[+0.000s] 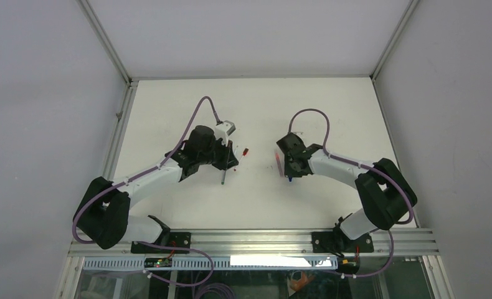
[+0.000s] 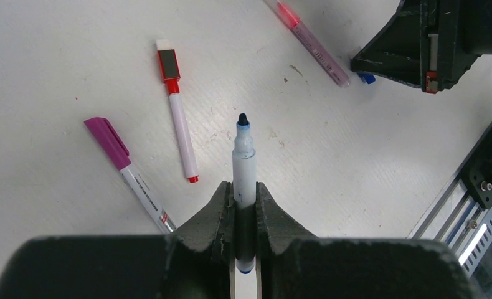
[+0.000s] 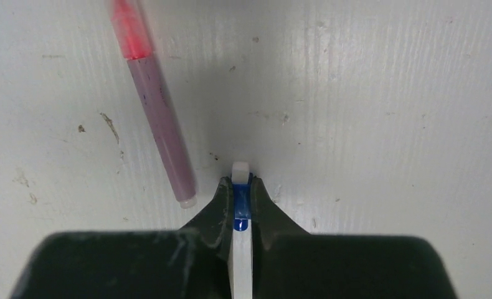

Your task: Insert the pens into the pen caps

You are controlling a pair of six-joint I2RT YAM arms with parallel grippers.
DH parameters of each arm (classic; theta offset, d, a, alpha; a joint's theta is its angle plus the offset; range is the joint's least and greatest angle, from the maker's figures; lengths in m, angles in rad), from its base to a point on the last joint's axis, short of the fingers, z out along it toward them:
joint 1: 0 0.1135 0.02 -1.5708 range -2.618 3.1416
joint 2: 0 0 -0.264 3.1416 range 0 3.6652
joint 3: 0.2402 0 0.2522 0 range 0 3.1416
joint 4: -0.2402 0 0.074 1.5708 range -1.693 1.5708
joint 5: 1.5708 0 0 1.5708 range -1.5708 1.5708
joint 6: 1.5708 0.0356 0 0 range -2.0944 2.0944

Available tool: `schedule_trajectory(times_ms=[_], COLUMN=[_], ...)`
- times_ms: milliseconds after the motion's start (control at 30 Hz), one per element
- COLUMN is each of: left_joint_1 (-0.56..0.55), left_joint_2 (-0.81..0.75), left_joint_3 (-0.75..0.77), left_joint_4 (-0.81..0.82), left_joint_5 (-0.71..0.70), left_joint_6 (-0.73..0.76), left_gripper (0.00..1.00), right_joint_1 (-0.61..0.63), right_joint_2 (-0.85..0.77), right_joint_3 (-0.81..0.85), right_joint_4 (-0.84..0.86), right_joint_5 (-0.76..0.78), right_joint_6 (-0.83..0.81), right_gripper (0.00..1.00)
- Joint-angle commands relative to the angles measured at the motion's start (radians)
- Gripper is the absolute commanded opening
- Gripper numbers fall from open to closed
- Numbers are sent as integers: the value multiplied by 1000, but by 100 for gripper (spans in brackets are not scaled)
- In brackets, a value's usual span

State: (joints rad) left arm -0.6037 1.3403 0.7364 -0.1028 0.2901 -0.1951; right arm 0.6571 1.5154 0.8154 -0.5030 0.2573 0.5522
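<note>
My left gripper [image 2: 244, 187] is shut on a white pen [image 2: 243, 156] whose bare dark blue tip points away from the fingers; the top view shows another pen sticking out below that gripper [image 1: 228, 159]. My right gripper [image 3: 241, 184] is shut on a blue pen cap [image 3: 241, 205] with a white end, right at the table surface; the cap also shows in the top view [image 1: 289, 179] and the left wrist view [image 2: 366, 78]. The two grippers are apart, with the pen tip pointing roughly toward the right gripper's side.
A pink pen with a red-pink cap [image 3: 156, 118] lies just left of my right gripper, also in the left wrist view [image 2: 312, 40]. A pen with a red cap [image 2: 176, 118] and a pen with a magenta cap [image 2: 128, 171] lie left of the held pen. The metal rail [image 1: 250, 240] runs along the near edge.
</note>
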Motion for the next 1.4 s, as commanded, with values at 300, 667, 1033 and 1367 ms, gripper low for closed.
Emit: schedule_trajectory(times_ms=[300, 667, 1033, 1367], left_joint_1=[-25, -25, -27, -27], left_joint_2=[30, 150, 189, 168], left_joint_3=[-65, -92, -70, -76], left_joint_4=[331, 772, 802, 792], left_joint_5=[179, 339, 349, 346], left_joint_6=[-100, -289, -298, -287], left_gripper=[0, 0, 0, 0], right_joint_1=[1, 2, 23, 41], right_joint_2=[-431, -321, -291, -266], right_joint_3=[-119, -65, -34, -66], right_joint_4=[644, 927, 899, 914], right_joint_5=[-15, -266, -324, -292], right_joint_6=[-2, 107, 112, 107], right_gripper=[0, 0, 0, 0])
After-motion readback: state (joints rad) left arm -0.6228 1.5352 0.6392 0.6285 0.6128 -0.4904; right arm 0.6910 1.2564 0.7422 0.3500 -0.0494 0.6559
